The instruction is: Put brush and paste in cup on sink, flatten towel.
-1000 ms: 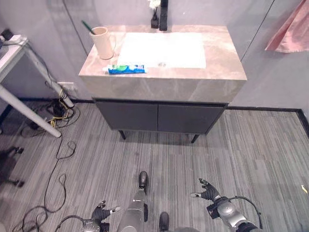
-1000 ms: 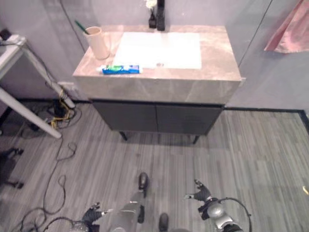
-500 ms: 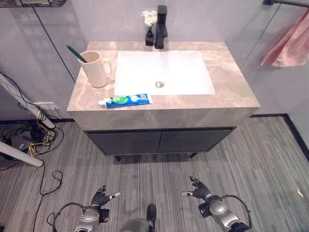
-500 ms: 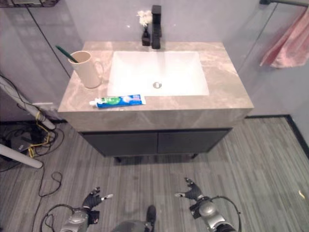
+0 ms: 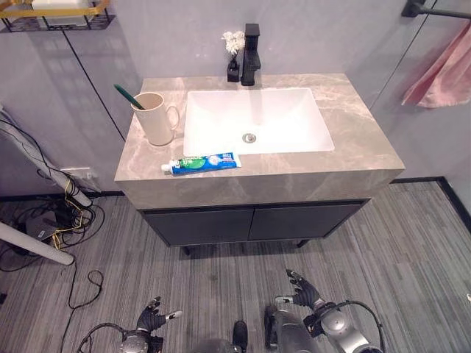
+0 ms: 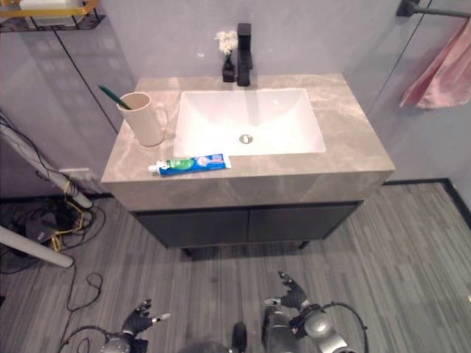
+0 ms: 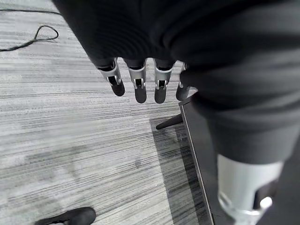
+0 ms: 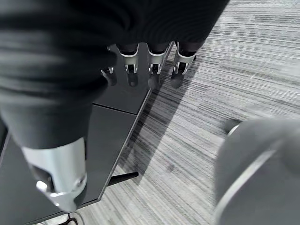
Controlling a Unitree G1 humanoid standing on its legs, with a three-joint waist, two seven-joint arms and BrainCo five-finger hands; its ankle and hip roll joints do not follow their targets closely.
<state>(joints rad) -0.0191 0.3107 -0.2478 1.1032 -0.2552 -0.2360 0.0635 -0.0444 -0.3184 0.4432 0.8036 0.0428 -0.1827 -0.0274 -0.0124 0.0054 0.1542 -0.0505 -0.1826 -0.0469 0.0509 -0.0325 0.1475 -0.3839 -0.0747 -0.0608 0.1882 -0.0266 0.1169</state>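
Sink counter (image 5: 353, 140) mid-frame: cup (image 5: 156, 118) w/ brush (image 5: 128, 96) upper left, paste (image 5: 202, 163) just below it. Your left hand (image 5: 151, 320) & right hand (image 5: 304, 293), bottom of frame, both relaxed-open, holding nothing.

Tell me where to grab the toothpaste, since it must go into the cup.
Probably pinch the toothpaste across its middle, coming from above. It lies flat along the counter's front edge, cap end pointing left toward the cup, so its long sides are free. The left hand is on that side.
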